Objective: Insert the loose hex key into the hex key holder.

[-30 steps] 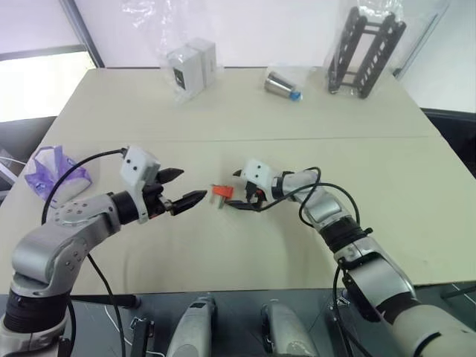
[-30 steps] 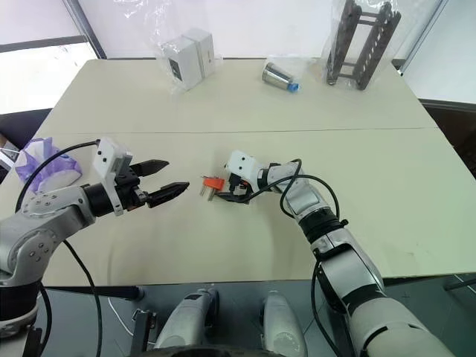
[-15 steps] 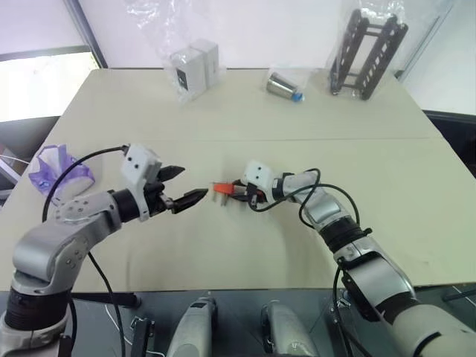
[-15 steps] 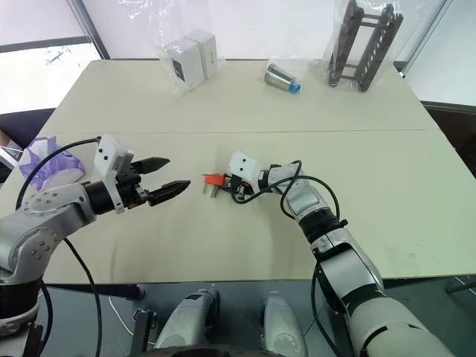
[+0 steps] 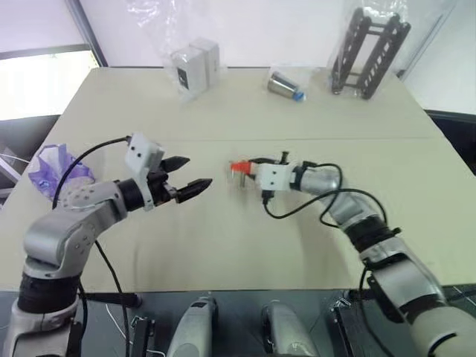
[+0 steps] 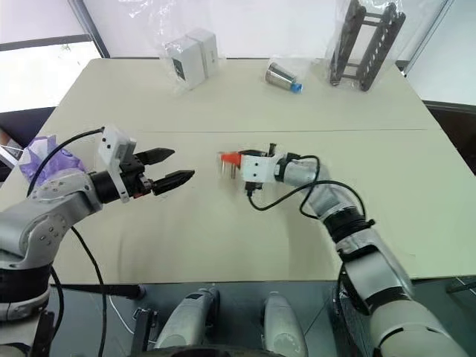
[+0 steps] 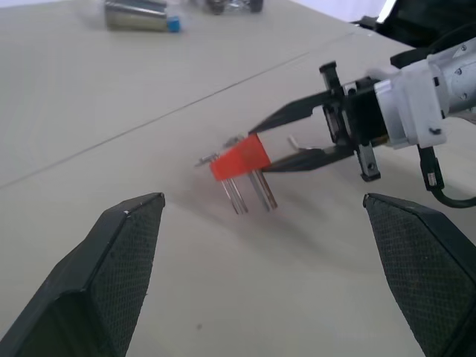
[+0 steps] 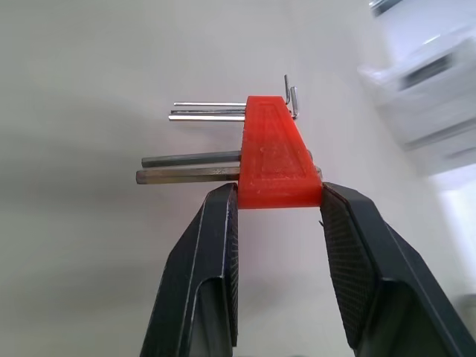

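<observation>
Above mid-table, the right gripper (image 8: 277,195) has its two black fingers pinched on the wide end of the small red-orange plastic hex key holder (image 5: 239,166), lifted clear of the beige table (image 5: 223,111). Holder's long axis runs out past the fingertips toward the left gripper (image 5: 190,177); its metal keys stick out sideways from it. Left gripper's jaws are fully spread, holding nothing, a short way off to the holder's left and aimed at it. Loose hex key: can't pick it out in any view. Locate it first.
</observation>
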`<move>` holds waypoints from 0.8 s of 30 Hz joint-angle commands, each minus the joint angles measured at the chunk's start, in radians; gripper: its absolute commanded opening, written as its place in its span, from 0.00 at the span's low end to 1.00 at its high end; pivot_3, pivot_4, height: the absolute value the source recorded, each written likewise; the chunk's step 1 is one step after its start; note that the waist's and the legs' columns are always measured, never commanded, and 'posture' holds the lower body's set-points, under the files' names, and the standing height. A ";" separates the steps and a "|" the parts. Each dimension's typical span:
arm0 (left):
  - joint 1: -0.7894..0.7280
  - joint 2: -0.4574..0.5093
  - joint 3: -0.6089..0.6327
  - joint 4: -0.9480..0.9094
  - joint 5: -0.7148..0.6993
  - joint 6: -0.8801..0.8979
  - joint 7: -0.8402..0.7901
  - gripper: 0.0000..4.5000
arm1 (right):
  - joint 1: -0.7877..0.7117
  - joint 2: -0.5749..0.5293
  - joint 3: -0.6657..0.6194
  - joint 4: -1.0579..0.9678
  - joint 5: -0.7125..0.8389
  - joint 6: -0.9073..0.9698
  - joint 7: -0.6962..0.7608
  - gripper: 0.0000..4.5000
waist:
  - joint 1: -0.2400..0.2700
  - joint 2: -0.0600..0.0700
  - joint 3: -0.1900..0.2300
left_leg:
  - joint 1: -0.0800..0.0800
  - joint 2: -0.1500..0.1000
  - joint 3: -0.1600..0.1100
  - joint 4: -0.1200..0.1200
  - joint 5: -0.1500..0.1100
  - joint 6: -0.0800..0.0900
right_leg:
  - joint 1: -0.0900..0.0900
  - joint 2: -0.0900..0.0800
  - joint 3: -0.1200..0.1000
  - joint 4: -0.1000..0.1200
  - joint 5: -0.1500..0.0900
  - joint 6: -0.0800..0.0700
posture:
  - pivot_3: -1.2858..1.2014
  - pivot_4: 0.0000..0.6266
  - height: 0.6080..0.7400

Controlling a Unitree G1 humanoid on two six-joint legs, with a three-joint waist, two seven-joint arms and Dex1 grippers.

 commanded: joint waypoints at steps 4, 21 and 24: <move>-0.203 -0.076 -0.006 0.101 -0.068 -0.018 -0.082 1.00 | -0.094 -0.123 -0.086 -0.172 -0.061 -0.343 -0.146 0.23 | -0.013 -0.001 0.000 | -0.001 0.001 0.001 0.000 0.000 0.000 | -0.001 0.002 0.000 0.000 0.000 0.001 | 0.52 0.24 1.00; -0.327 -0.110 0.013 0.188 -0.171 0.028 -0.161 1.00 | -0.172 -0.144 -0.138 -0.155 -0.049 -0.477 -0.170 0.23 | -0.026 -0.001 0.000 | 0.001 0.003 0.000 0.000 0.000 0.000 | 0.001 0.003 0.000 0.001 0.000 0.001 | 0.52 0.24 1.00; -0.330 -0.111 0.019 0.190 -0.173 0.028 -0.155 1.00 | -0.174 -0.143 -0.137 -0.146 -0.050 -0.482 -0.171 0.23 | -0.026 -0.001 0.000 | 0.001 0.003 -0.001 0.000 0.000 0.000 | 0.001 0.003 0.000 0.001 0.000 0.001 | 0.52 0.24 1.00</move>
